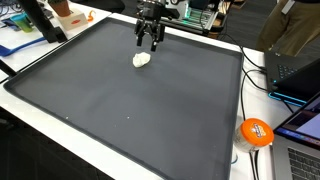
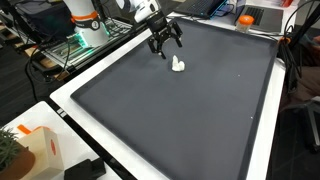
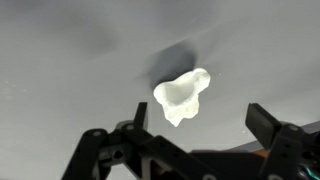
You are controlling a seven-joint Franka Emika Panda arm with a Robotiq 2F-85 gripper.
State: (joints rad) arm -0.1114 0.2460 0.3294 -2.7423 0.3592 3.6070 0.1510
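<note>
Hovering gripper [image 1: 149, 44], lumpy white blob [image 1: 142, 60] (glossy)

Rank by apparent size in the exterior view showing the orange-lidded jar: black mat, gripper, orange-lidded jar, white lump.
1. black mat
2. gripper and orange-lidded jar: about alike; the jar is nearer the camera, so unranked
3. white lump

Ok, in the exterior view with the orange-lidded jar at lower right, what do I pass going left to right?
Blue sheet → white lump → orange-lidded jar → laptop keyboard. The hand hangs open just above the lump, so it shares that spot in the order.
</note>
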